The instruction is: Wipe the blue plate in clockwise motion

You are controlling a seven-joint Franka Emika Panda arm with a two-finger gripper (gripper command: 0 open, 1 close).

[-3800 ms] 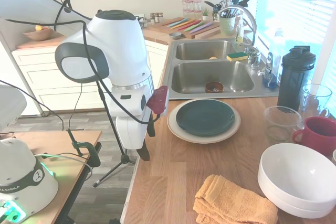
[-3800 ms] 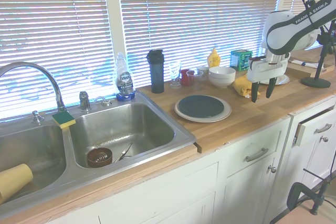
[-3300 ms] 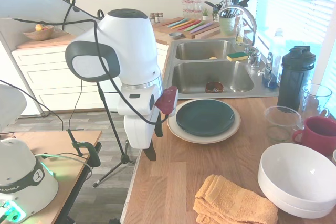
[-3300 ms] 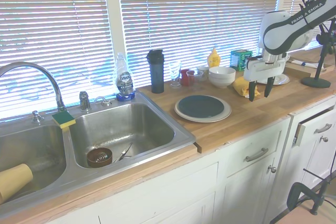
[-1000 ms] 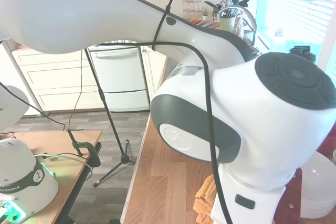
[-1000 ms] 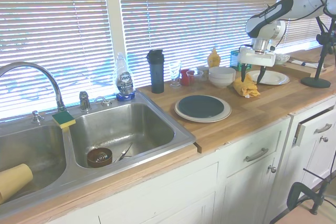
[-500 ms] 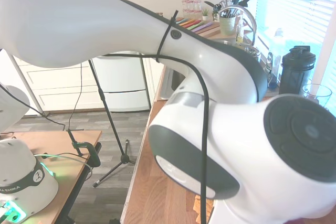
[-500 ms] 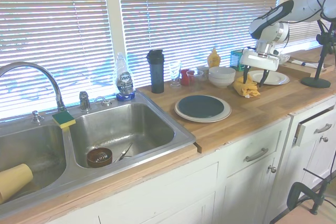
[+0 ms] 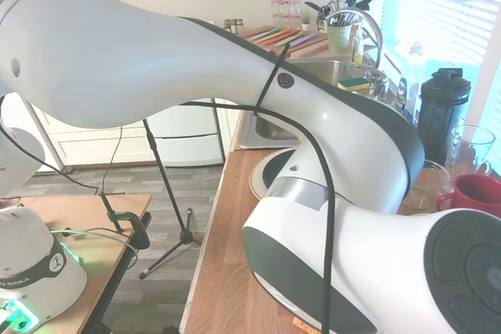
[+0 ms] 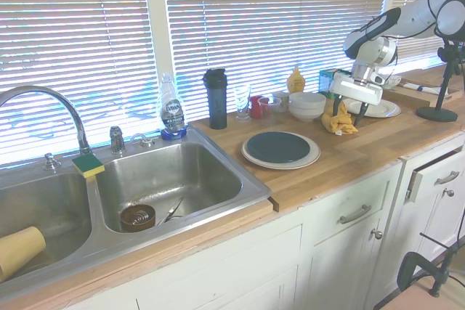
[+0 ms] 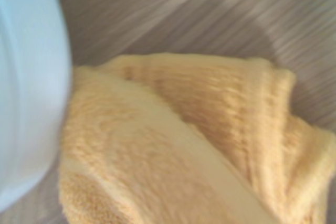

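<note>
Where blinds glow, wooden counter (image 10: 378, 143), blue plate (image 10: 278, 147), steel sink (image 10: 167, 179)

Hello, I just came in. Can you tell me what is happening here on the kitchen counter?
A white robot arm is reaching down to a folded orange towel on the wooden counter, next to the stacked white bowls. Its gripper is right at the towel, with the fingers on either side of it; it does not look lifted yet. The blue plate it should wipe sits untouched on a larger cream plate, closer to the sink. So the wiping has not started.
</note>
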